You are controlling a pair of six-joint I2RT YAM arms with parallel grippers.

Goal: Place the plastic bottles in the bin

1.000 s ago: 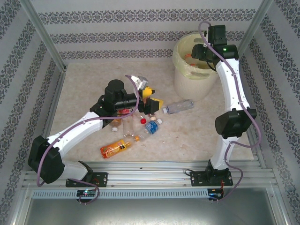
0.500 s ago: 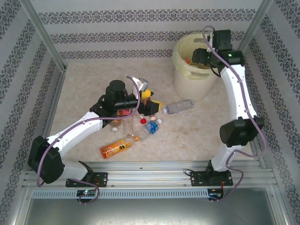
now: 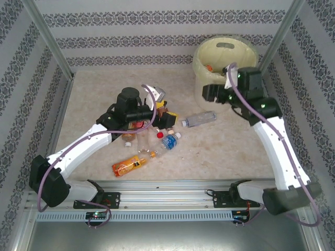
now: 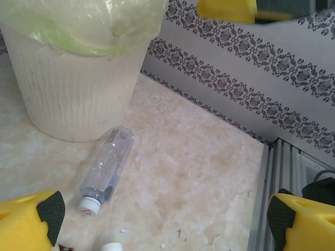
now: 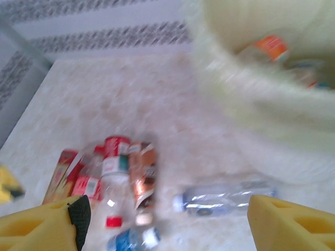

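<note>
Between picks: right gripper [image 5: 165, 214] open, empty, beside bin [image 3: 209, 58]; left gripper [image 4: 162, 212] wide open, empty. Next probably: closing on clear bottle [image 4: 104, 167] near bin.

1. Tabletop [image 3: 220, 151]: cream, stone-like surface with faint tan mottling.
2. Walls [image 3: 157, 39]: pale grey-white, crossed by bands of dark damask print.
3. Bin [image 4: 78, 94]: white ribbed side, with a pale yellow-green liner [image 4: 89, 26] over the rim.
4. Clear bottle [image 4: 104, 167]: see-through with a white cap.
5. Orange-labelled bottle [image 3: 129, 166], toward the tabletop's near edge.
6. Blue-labelled bottle [image 3: 170, 141]: white cap.
7. Red-labelled bottles [image 5: 112, 157], blurred.
8. Arms [image 3: 86, 146]: white shells, black joints.
9. Left end effector [image 4: 163, 212] and right end effector [image 5: 167, 217]: yellow fingers, black pads.
</note>
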